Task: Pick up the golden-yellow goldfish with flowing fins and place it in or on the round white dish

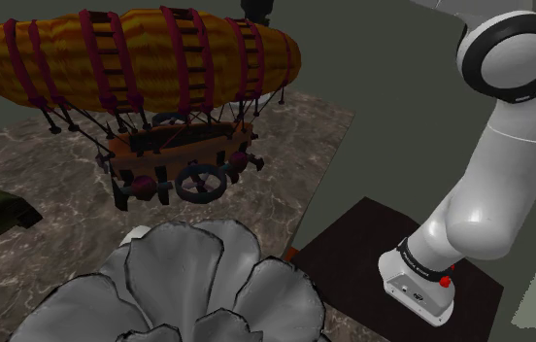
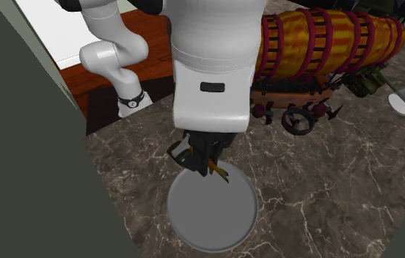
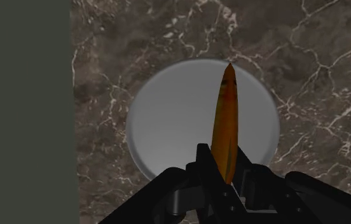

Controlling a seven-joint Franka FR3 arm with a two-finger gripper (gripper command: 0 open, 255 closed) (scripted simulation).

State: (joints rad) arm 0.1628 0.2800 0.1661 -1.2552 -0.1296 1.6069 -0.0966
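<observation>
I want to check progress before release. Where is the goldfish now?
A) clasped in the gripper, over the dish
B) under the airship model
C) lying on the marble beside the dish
A: in the wrist view the gripper clasps the orange goldfish, with the grey-white dish behind it.

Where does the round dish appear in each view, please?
Shoulder view: cannot tell; a grey petalled object blocks the foreground.
Second exterior view: dish at lower middle, under the gripper.
Wrist view: dish just behind the held goldfish.
Shared landmark: the marble tabletop.
</observation>
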